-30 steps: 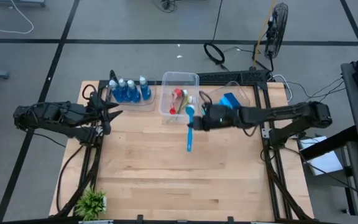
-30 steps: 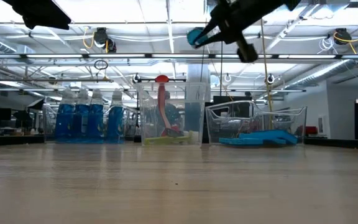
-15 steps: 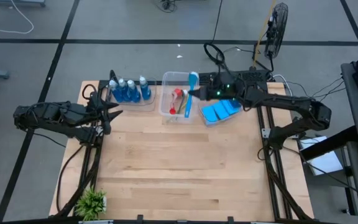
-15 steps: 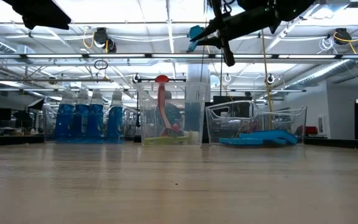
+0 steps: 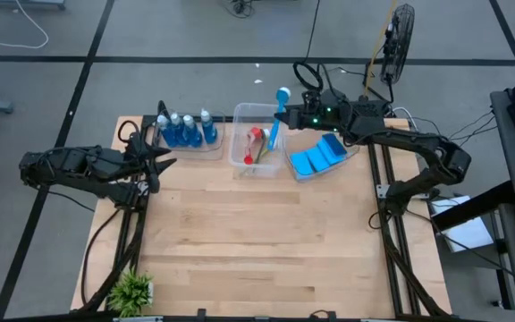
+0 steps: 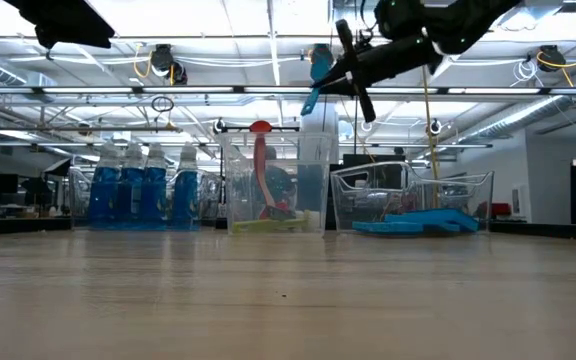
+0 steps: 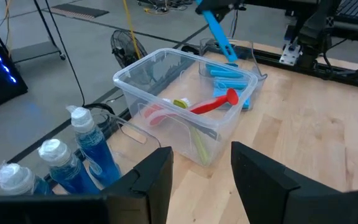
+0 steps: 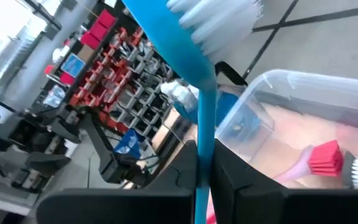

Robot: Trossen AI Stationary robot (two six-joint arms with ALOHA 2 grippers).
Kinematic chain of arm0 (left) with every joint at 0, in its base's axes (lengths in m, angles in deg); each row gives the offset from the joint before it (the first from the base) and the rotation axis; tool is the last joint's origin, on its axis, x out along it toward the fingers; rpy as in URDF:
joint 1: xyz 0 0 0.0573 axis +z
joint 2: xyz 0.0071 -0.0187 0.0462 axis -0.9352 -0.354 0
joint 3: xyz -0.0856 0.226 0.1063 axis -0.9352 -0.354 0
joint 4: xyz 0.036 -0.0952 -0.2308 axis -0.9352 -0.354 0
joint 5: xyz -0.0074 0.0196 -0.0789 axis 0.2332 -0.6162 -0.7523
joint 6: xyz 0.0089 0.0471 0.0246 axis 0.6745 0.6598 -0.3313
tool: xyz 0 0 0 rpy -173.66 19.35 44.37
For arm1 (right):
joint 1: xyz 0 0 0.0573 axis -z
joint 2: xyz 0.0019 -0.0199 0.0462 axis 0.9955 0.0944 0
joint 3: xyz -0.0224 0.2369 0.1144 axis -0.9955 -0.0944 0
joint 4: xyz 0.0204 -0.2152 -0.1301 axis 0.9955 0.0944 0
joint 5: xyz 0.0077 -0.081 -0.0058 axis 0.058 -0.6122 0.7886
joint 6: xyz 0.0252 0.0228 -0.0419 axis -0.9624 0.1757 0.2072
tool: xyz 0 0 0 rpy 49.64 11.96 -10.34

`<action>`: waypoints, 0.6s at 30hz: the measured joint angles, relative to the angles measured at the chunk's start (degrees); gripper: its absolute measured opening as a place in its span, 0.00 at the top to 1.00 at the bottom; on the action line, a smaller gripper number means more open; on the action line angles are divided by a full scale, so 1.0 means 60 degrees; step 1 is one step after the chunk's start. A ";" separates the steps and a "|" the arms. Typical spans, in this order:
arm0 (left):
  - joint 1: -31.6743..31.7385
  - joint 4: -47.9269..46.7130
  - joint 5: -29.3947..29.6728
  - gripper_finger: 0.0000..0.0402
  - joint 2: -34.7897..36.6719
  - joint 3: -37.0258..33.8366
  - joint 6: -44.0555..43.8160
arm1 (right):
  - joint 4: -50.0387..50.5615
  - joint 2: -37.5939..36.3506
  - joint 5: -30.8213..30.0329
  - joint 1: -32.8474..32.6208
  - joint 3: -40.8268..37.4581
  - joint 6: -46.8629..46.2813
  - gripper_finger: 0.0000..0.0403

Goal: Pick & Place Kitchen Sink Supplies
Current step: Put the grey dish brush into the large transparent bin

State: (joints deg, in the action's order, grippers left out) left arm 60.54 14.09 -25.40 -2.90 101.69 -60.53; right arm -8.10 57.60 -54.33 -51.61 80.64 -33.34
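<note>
Blue dish brush (image 5: 278,117), which your right claw (image 5: 286,117) clamps by its handle, hangs bristles-up over the clear tub (image 5: 240,154) holding the red brush (image 5: 256,141), ready to drop in; your left claw (image 5: 161,163) waits apart near the bottles (image 5: 186,131).

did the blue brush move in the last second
Yes. Held by the right gripper, the blue brush went from over the bare table near the clear tub to above the tub's right edge.
</note>
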 joint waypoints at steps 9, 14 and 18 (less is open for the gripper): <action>0.0000 -0.0004 0.0000 0.59 0.0000 0.0000 -0.0244 | -0.0471 0.0865 0.0141 0.0000 0.0228 0.0438 0.98; 0.0000 -0.0007 -0.0004 0.59 0.0002 0.0000 -0.0229 | 0.0296 0.1153 0.0185 -0.0132 0.0893 0.0994 0.98; 0.0000 -0.0007 -0.0004 0.59 0.0000 0.0000 -0.0211 | 0.1094 0.1652 0.0391 -0.0289 0.1450 0.1359 0.98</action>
State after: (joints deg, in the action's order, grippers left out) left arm 60.54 14.04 -25.42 -2.90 101.69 -61.79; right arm -1.54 67.51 -51.98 -53.34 89.34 -25.19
